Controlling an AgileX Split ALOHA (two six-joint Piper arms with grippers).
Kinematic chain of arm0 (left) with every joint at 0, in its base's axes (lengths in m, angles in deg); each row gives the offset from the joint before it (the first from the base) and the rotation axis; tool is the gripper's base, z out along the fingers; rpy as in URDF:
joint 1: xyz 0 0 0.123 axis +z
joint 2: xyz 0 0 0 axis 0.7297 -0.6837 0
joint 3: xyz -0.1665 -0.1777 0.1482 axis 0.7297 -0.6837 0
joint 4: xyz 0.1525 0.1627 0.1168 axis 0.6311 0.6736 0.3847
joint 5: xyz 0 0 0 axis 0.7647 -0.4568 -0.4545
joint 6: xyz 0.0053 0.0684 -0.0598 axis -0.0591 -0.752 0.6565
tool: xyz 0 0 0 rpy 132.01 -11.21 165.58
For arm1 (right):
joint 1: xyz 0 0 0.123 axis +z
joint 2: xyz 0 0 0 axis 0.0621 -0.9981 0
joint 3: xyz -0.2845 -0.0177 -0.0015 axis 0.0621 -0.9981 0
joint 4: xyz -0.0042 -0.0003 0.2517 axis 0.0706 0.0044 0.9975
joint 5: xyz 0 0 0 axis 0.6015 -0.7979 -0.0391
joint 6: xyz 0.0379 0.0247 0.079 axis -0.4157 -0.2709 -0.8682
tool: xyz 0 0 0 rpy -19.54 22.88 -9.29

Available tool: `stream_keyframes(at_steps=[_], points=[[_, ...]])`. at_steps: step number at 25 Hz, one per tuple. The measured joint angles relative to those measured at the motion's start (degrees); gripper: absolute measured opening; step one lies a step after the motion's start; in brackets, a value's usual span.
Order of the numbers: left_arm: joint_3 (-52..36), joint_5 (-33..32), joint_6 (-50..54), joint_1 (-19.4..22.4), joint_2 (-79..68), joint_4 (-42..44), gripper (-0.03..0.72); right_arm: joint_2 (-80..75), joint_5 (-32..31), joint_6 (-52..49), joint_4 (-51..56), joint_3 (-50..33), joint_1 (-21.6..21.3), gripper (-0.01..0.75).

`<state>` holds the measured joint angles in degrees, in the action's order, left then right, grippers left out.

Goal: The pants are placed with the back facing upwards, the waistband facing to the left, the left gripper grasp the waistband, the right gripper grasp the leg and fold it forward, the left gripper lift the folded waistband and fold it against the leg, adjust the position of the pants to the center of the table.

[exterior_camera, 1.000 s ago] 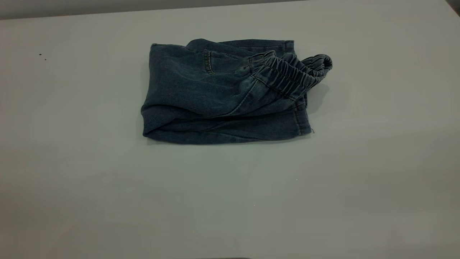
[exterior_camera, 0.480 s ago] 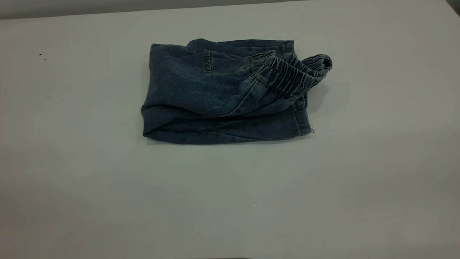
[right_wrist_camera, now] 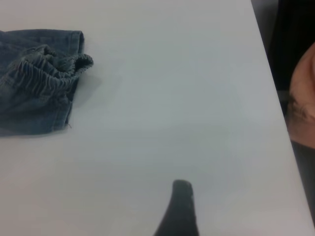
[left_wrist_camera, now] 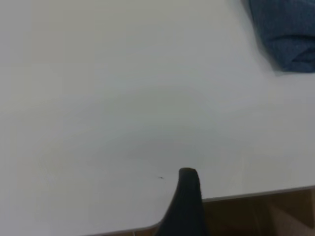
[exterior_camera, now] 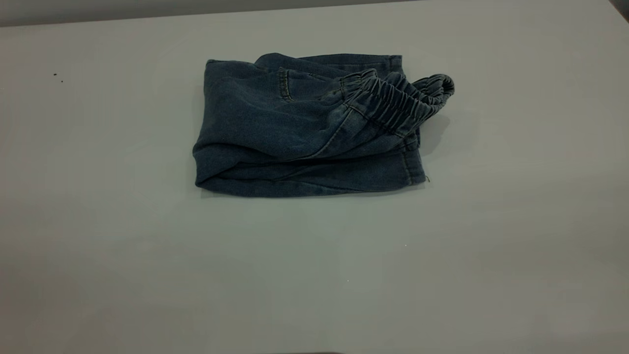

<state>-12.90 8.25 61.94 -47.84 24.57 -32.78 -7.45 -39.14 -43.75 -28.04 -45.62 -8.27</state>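
On the table point(exterior_camera: 98, 221) lie the folded pants point(exterior_camera: 304, 128); either end effector's grip state cannot be told.

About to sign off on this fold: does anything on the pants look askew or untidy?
Yes. The waistband lies slanted across the folded pants, and its end loop sticks out past the leg hems at the exterior view's right, raised and casting a shadow on the table.
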Motion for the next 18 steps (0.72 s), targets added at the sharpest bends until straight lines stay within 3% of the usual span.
stream_keyframes(at_steps=[18], points=[[0.0,0.0,-0.07,0.0,0.0,0.0,0.587,0.0,0.06,-0.05,0.0,0.0,0.0,0.56]])
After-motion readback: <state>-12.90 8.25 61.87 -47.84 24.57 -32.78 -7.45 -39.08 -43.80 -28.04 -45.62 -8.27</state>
